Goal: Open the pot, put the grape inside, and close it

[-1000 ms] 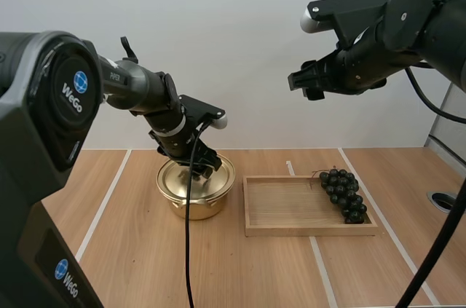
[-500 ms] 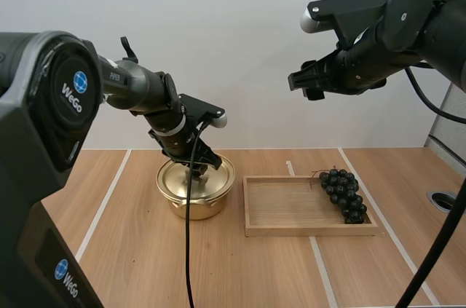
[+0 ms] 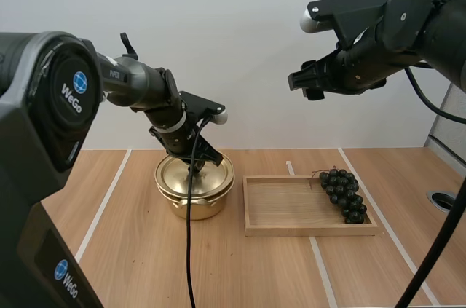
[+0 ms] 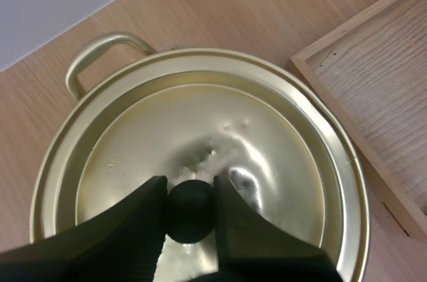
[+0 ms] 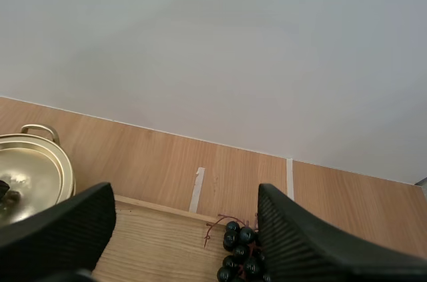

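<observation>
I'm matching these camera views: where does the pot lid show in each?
High view: pot lid on the pot, left of the wooden tray.
Left wrist view: pot lid under the left gripper, which pinches its knob.
Right wrist view: pot lid beside the tray's end.
Shared landmark: the wooden tray.

Pot left of tray; grapes in tray's right end.

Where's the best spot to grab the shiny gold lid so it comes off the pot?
The black knob at the centre of the lid, from above. It is the only raised part on the smooth dome, and the left tool pinches it there.
</observation>
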`<act>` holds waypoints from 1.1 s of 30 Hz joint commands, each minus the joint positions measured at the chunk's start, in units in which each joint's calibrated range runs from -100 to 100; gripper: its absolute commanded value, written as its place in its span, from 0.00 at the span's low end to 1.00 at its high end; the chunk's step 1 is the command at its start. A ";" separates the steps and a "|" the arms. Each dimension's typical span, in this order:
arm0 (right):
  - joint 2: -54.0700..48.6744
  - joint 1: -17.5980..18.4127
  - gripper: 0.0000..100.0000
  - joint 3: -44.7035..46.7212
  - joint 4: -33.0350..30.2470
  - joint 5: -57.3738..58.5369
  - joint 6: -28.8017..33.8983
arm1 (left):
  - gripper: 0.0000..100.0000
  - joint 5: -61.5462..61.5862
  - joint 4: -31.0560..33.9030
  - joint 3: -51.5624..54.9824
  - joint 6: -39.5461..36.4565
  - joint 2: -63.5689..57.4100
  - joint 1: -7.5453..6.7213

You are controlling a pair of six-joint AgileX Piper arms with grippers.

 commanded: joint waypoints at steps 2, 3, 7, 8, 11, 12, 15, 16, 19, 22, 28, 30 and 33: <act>-0.46 -0.19 1.00 -0.26 -0.79 -0.78 -0.42 | 0.00 6.37 0.05 -5.42 -1.01 -4.52 -0.17; -0.46 -0.19 1.00 -0.26 -0.79 -0.78 -0.42 | 0.00 8.58 0.05 -7.22 -1.49 -5.98 -0.17; -0.46 -0.19 1.00 -0.26 -2.09 -0.53 -0.01 | 0.00 13.97 0.05 -14.40 -2.67 -12.89 -0.17; -0.46 -0.19 1.00 -0.26 -2.71 -0.42 0.37 | 0.00 14.39 0.05 -15.76 -3.02 -14.34 -0.17; 0.25 -0.19 1.00 -0.26 -4.37 -0.42 1.34 | 0.00 14.55 0.05 -20.00 -3.25 -19.88 -0.17; 0.64 -0.19 1.00 -0.26 -4.96 -0.42 1.74 | 0.00 14.55 0.05 -21.29 -3.25 -21.31 -0.17; 2.90 -0.19 1.00 -0.26 -5.98 0.72 2.48 | 0.00 14.55 0.05 -24.46 -3.25 -26.32 -0.17; 3.91 -0.19 1.00 -0.26 -6.30 1.39 2.57 | 0.00 14.95 0.05 -25.31 -3.25 -27.87 -0.17; 7.06 -0.19 1.00 -0.26 -7.29 2.78 3.52 | 0.00 15.31 0.05 -26.78 -3.25 -32.07 -0.17; 9.81 -0.19 1.00 -0.26 -10.60 2.78 5.33 | 0.00 15.31 0.05 -27.40 -3.25 -35.89 -0.17; 15.22 -0.19 1.00 -0.26 -12.41 6.24 6.13 | 0.00 15.14 0.05 -27.44 -3.25 -41.42 -0.17; 16.94 -0.70 1.00 -0.26 -13.00 6.44 6.24 | 0.00 15.14 0.05 -27.44 -3.25 -42.55 -0.17; 19.89 -2.22 1.00 -0.26 -13.34 6.44 6.24 | 0.00 15.14 0.05 -27.44 -3.25 -43.49 -0.17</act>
